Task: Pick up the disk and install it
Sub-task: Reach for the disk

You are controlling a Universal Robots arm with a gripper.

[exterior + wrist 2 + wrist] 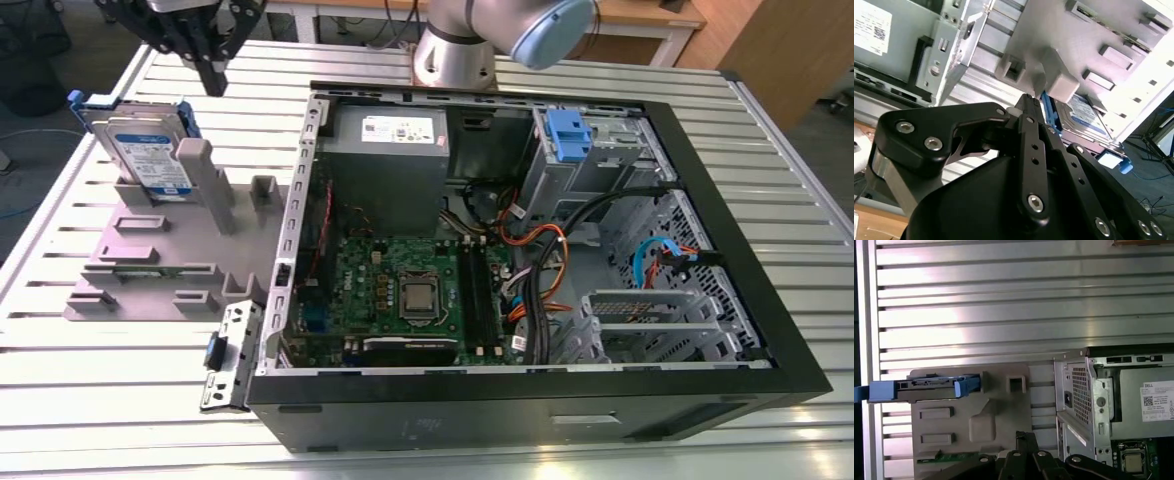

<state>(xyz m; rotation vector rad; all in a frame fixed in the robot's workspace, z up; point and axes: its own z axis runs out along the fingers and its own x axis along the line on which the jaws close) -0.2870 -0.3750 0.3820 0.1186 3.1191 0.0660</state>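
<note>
Black gripper (1026, 97) linkage looms closest to the lens in both wrist views, fingers drawn together to a point and nothing between them. It is closed and empty.

Now the disk (144, 150): it stands on edge in its blue frame, slotted upright in the grey holder (147, 275), just below the gripper's tips and a little to one side of them. No contact between them. In the first wrist view the disk (929, 386) shows edge-on, ahead of the fingertips rather than under them.

So the job looks barely begun. The disk is not yet picked up, and nothing of the install is done either.

As for pose, the arm (494, 35) reaches across from behind the computer case (534, 405), with the gripper hanging fingers-down above the holder. The case lies open on the slatted table (80, 400), beside the holder, well apart from the disk.
</note>
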